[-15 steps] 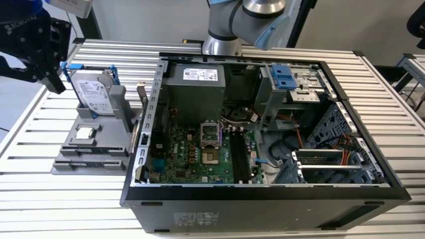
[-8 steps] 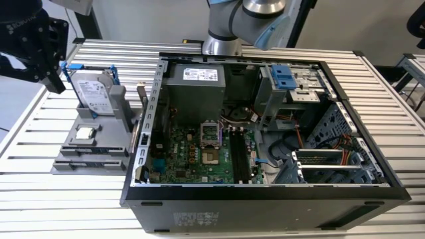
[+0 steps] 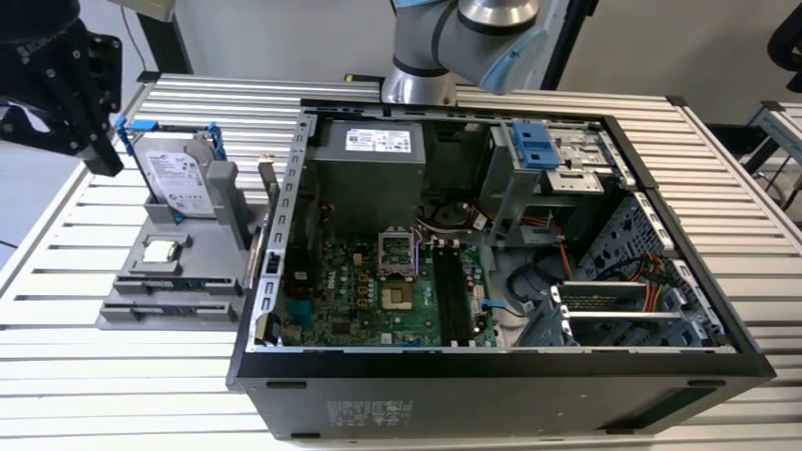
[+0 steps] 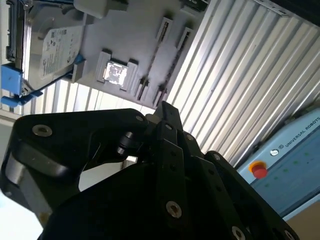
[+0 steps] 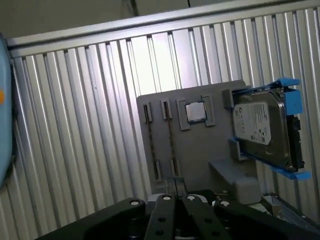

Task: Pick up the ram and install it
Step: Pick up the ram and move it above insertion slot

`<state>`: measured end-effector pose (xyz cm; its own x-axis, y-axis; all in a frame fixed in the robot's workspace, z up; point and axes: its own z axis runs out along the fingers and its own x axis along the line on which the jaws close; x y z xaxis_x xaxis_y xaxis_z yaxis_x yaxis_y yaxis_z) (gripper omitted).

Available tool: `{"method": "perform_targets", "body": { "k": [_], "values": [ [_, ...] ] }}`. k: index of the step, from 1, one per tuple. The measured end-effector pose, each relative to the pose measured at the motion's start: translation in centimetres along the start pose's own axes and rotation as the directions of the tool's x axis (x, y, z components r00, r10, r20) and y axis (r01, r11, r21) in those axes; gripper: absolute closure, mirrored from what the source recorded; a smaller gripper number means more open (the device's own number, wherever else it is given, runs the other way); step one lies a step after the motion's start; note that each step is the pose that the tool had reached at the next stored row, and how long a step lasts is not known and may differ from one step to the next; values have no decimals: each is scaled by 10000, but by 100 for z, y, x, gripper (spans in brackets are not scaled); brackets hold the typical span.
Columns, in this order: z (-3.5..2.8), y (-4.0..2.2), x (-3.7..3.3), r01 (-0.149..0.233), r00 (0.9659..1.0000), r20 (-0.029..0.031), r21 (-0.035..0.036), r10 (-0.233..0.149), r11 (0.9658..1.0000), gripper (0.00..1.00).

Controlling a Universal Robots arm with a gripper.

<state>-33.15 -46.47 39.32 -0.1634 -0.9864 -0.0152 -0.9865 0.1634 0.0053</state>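
Note:
The ram (image 5: 152, 145) shows as thin sticks standing on edge in the two long slots of a grey holder (image 5: 200, 150); in the second wrist view the ram (image 4: 154, 57) runs between the slot clips. My gripper (image 3: 103, 162) hangs shut and empty above the holder's far end at the exterior view's left. In both wrist views the gripper (image 5: 179, 192) (image 4: 165, 107) is well above the holder, touching nothing. The motherboard's black slots (image 3: 446, 291) lie inside the open computer case (image 3: 501, 362).
The holder (image 3: 188, 246) also carries a silver hard drive with blue rails (image 3: 176, 178) and a small square processor chip (image 3: 161, 252). The case's metal wall (image 3: 285, 216) rises beside the holder. Everything sits on a ribbed aluminium table (image 3: 113, 385).

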Motion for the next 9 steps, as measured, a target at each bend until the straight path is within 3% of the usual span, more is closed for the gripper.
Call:
{"method": "perform_targets", "body": {
  "k": [4,9],
  "values": [
    [0,0,0,610,9981,-3,-9,-610,9981,100],
    [0,0,0,1245,9922,-5,-19,-1245,9922,100]
  ]
}}
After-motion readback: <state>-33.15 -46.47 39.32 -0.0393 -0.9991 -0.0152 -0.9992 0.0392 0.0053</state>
